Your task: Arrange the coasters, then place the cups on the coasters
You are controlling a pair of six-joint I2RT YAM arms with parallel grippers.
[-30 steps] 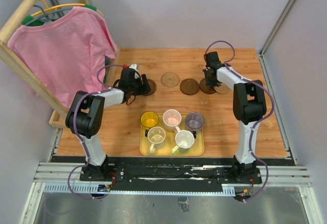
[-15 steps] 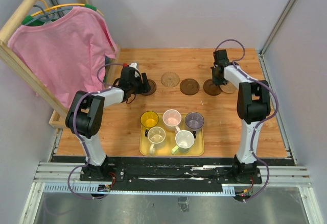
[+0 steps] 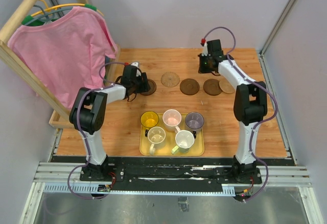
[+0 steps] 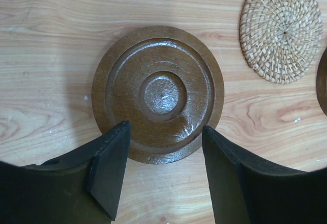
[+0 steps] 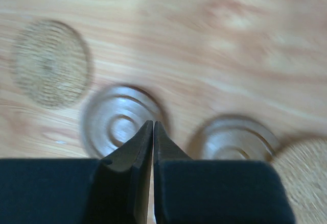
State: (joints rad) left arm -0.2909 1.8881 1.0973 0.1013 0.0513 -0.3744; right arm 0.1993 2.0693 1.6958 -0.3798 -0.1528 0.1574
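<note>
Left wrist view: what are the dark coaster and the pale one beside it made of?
Dark coaster: looks like turned wood with a glossy varnish; concentric rings and a shiny highlight show. Pale coaster: probably woven rattan or similar fibre, matte; basket weave radiates from its centre.

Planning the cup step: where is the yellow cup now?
Top view: the yellow cup sits in the far-left corner of the tray, left of the pink cup.
</note>
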